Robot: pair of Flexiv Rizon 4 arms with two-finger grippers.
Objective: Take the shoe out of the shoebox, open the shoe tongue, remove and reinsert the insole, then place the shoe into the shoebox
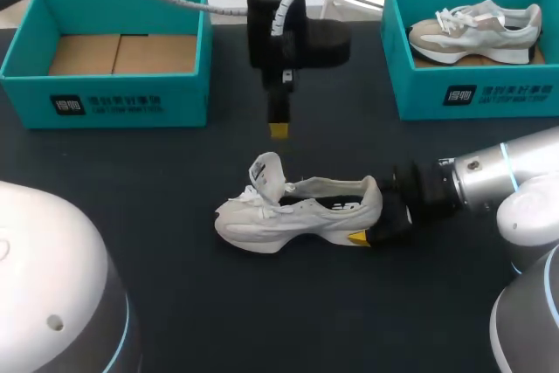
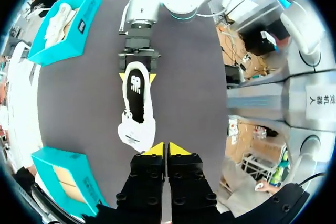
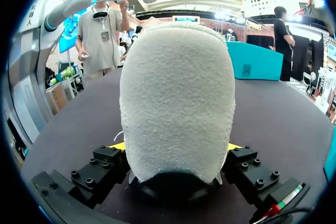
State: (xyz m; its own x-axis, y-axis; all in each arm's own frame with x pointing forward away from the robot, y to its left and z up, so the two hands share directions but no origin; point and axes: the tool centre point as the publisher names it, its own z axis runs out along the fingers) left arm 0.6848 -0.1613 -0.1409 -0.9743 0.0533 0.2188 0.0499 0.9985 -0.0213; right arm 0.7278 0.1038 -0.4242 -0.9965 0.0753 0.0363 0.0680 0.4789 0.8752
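Shoe (image 1: pixel 297 211) of white fabric with a thick pale sole stands upright on the black bench (image 1: pixel 175 286), about midway between the two boxes and nearer the robot than either, toe toward my left arm's side. Its tongue (image 1: pixel 266 172) is lifted up and away from the opening, and a dark insole (image 2: pixel 135 90) lies inside. The right tool (image 1: pixel 374 220) is clamped on the heel, one yellow-tipped finger on each side of it; in the right wrist view the heel fills the space between those fingers (image 3: pixel 118 146). The left tool (image 1: pixel 278 131) hangs high above the shoe, apart from it, its two yellow tips pressed together with nothing between them. An open teal cardboard shoebox (image 1: pixel 105 102) with a bare brown floor sits at the far left. A second teal shoebox (image 1: pixel 472 93) at the far right holds a grey-and-white sneaker (image 1: pixel 476 31).
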